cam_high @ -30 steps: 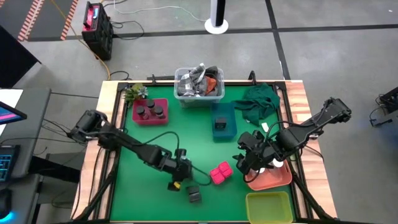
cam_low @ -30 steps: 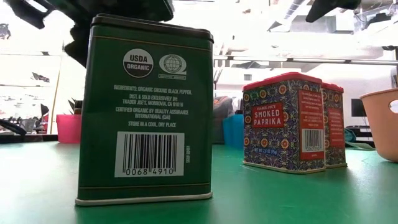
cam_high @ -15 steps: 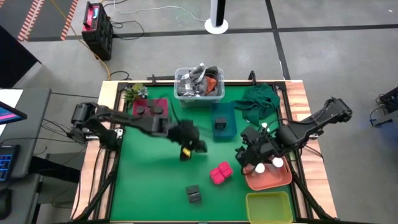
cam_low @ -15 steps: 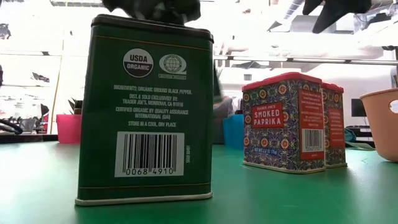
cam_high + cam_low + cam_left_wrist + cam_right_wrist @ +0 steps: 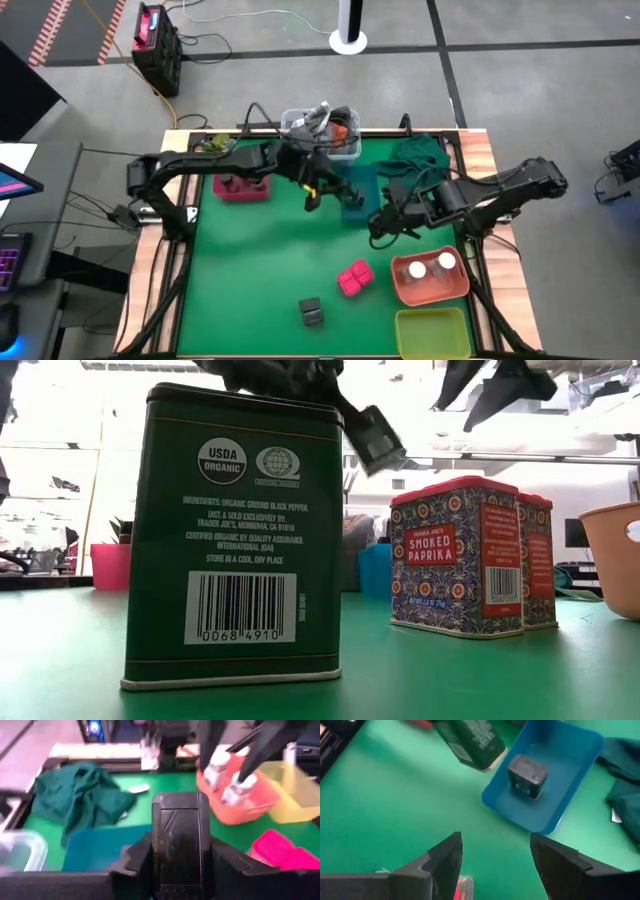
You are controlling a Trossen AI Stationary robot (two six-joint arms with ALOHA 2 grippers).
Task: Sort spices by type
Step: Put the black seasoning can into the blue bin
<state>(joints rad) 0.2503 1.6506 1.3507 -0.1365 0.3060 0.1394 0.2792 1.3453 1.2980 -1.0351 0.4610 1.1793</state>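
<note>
Dark tins: three (image 5: 312, 312) (image 5: 355, 199) (image 5: 180, 842). Pink tins: two (image 5: 353, 278). White-capped jars: two (image 5: 430, 266). Dark jars: uncountable.

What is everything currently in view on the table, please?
Pepper tins: three, dark green; one on the front mat, one in the blue tray, one held.
Paprika tins: two, pink-topped, side by side, front centre.
White-capped jars: two, in the salmon tray.
Dark jars: count unclear, in the magenta tray.
Blue tray: one, centre back.
Yellow-green tray: one, front right.
Clear bin: one, back edge, holding clutter.
Cloth: one, green, back right.
Left gripper: shut on a pepper tin beside the blue tray.
Right gripper: open, above the mat.
</note>
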